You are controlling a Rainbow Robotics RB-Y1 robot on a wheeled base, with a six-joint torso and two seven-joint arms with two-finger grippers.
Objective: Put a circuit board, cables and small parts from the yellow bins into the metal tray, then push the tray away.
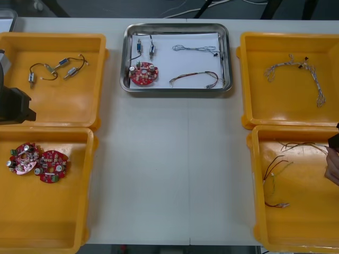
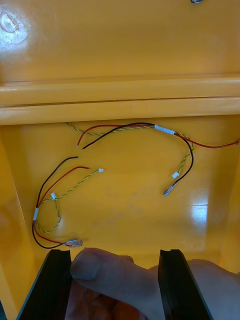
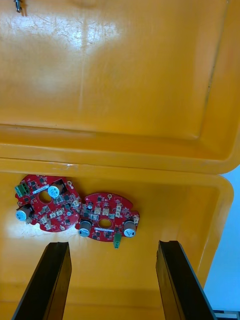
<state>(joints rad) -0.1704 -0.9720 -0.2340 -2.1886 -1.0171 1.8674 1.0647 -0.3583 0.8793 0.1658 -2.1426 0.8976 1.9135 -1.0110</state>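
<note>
- Front view: metal tray (image 1: 177,27) is sitting far centre on the tabletop (image 1: 169,169), between the yellow bins (image 1: 69,111). It is carrying one circuit board (image 1: 143,73), two small metal parts (image 1: 151,51), a blue and white cable (image 1: 195,48) and a red and yellow cable (image 1: 193,78).
- Left gripper (image 3: 112,245) is hovering over the left near bin (image 1: 53,227), fingers spread wide, gripping nothing.
- Two spare boards (image 3: 47,202) are lying side by side just ahead of its fingertips, edges touching.
- Right gripper (image 2: 114,252) is hanging over the right near bin (image 1: 296,227), fingers spread just as wide.
- A person's hand (image 2: 115,282) is lying between those fingers; can't tell whether they are pressing it.
- Loose red, yellow and black cables (image 2: 125,129) are lying on that bin's floor, beyond the fingertips.
- Right far bin (image 1: 280,111) is holding a twisted cable bundle (image 1: 296,69).
</note>
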